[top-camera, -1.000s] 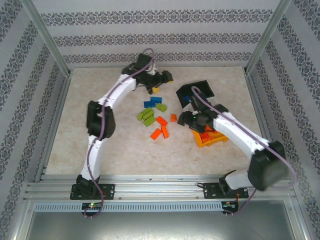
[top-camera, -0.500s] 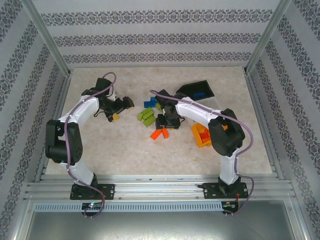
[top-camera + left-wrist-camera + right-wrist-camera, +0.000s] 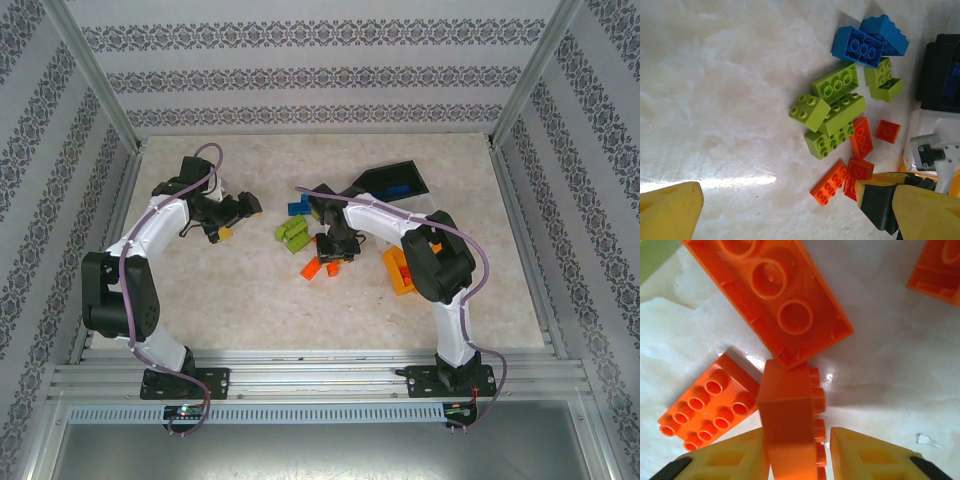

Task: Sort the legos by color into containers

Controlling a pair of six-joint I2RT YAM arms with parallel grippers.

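Straddling an orange-red brick (image 3: 790,425) that stands on its edge, my right tool (image 3: 796,452) has one finger on either side of it at the near side of the loose pile. I cannot tell whether it is clamped on the brick or just short of it. Two other orange-red bricks (image 3: 765,295) lie just beside it on the tabletop (image 3: 880,365).

My left tool (image 3: 785,212) hangs over the left of the tabletop, apart from the pile, its fingers spread wide with nothing between them.

I judge the sort partly done. The black bin (image 3: 395,178), tipped at the far right, shows blue inside, and the orange-yellow bin (image 3: 398,275) near the right arm holds orange-red pieces. Two blue bricks (image 3: 870,42), about six lime green bricks (image 3: 835,110) and a handful of orange-red ones lie unsorted. I see no green binned; the white bin (image 3: 428,212) is mostly hidden.
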